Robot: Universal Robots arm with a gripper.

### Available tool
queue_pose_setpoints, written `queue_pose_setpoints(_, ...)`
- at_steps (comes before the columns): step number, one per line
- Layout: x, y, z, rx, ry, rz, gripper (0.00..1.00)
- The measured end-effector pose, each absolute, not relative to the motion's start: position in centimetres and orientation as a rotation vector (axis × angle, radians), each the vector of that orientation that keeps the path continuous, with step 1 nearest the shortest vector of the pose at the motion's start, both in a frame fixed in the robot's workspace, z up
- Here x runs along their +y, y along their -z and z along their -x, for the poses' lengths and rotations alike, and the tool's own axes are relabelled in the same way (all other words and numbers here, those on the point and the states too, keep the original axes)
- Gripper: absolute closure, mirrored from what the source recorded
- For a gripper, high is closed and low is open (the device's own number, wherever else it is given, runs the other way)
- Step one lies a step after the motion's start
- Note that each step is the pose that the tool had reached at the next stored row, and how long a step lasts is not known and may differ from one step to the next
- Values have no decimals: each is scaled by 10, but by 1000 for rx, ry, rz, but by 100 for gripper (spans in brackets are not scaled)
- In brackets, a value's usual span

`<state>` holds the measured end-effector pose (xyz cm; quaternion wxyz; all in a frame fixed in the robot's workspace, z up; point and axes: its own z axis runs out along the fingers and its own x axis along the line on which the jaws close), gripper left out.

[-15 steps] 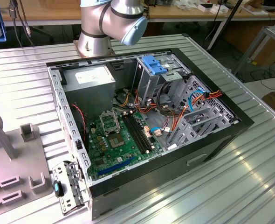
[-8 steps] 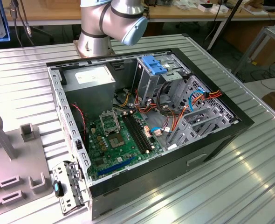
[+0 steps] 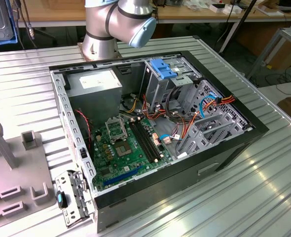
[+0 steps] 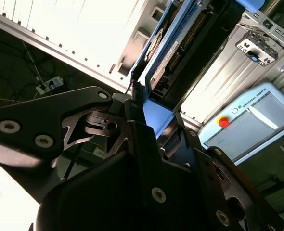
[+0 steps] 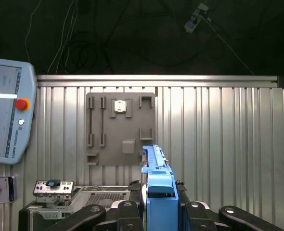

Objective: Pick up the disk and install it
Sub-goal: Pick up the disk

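1. Our jaws are closed on the disk (image 5: 159, 190), held edge-on high above the table (image 5: 219, 144).
2. We judge the narrow grip could let it tilt or slip.
3. Tilted, it might jam at the cage (image 3: 163, 69) or snag cables (image 3: 222, 100).

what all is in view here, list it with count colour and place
disk: one, grey metal with blue rails, held in the gripper above the table
computer case: one, black, open, on the table
power supply: one, grey with white label, inside the case
drive cage: one, metal with blue plastic top, inside the case
motherboard: one, green, on the case floor
fixture plate: one, grey, on the table beside the case
bracket: one, metal with blue latch, on the table by the case
teach pendant: one, pale blue-grey with red button, past the table's edge
table: one, ribbed silver metal
robot arm: one, silver and pale blue, behind the case
gripper: one, black, shut on the disk
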<state>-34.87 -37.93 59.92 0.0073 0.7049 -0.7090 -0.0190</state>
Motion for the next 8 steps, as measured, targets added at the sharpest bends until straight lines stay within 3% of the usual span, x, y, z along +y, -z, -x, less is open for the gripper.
queue_pose_setpoints(8,-379,-599,337,-2217,59,-2204,63)
